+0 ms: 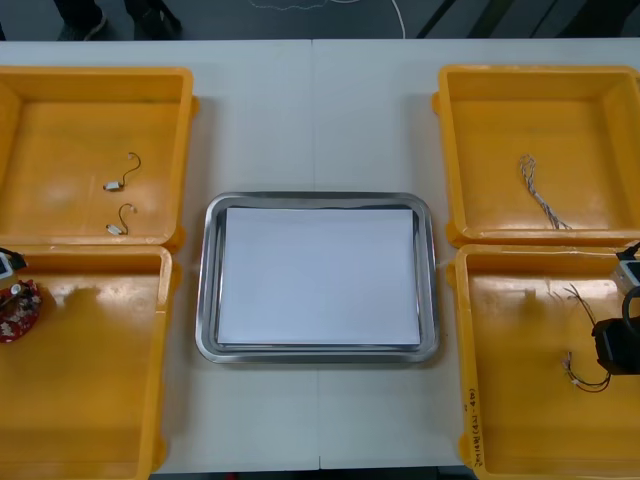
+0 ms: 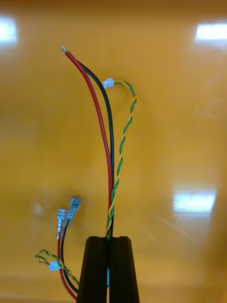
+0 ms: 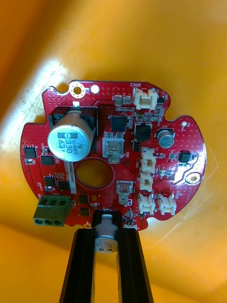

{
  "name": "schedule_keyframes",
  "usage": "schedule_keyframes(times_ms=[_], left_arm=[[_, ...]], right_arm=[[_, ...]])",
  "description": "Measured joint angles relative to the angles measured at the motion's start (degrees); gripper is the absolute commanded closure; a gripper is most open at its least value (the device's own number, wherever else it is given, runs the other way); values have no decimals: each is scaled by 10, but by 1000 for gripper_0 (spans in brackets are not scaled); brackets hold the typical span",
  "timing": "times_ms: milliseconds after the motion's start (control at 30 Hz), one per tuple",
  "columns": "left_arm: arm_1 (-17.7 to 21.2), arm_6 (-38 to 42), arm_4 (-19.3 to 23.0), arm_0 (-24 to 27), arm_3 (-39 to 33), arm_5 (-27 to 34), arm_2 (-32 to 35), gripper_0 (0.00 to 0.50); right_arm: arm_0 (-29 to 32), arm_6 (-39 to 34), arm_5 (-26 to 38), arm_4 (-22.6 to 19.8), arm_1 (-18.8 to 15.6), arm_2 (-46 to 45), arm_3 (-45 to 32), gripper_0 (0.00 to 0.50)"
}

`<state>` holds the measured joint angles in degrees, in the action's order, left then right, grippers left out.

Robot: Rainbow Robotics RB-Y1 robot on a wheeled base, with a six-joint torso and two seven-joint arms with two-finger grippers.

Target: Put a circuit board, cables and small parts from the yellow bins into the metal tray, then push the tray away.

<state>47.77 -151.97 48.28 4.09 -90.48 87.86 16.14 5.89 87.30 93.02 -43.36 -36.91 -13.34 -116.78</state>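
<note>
Yellow bins (image 1: 80, 120) flank the white-lined metal tray (image 1: 205, 290); left pincer (image 3: 108, 228) pinches the circuit board (image 3: 156, 137), right pincer (image 2: 109, 239) pinches a cable.

A metal tray (image 1: 205, 290), white inside, sits at the middle of the light bench (image 1: 315, 110). The far left yellow bin (image 1: 60, 150) holds two small metal parts (image 1: 113, 185), each with a curled wire. The far right yellow bin (image 1: 570, 110) holds a twisted blue and white cable (image 1: 540, 195). At the frame's left edge, the left gripper (image 1: 7, 270) meets a round red circuit board (image 1: 18, 310) over the near left yellow bin (image 1: 90, 380). At the right edge, the right gripper (image 1: 612, 350) hangs over the near right yellow bin (image 1: 510, 390), with a dark cable (image 1: 578, 376) at its tip and the same cable's other end beside it.
</note>
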Motion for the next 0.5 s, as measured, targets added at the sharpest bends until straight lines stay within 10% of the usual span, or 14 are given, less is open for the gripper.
schedule_keyframes(times_ms=[500], left_arm=[[0,0,0,0,-14,40,6,500]], right_arm=[[-95,-90,99,-81,0,0,-36,500]])
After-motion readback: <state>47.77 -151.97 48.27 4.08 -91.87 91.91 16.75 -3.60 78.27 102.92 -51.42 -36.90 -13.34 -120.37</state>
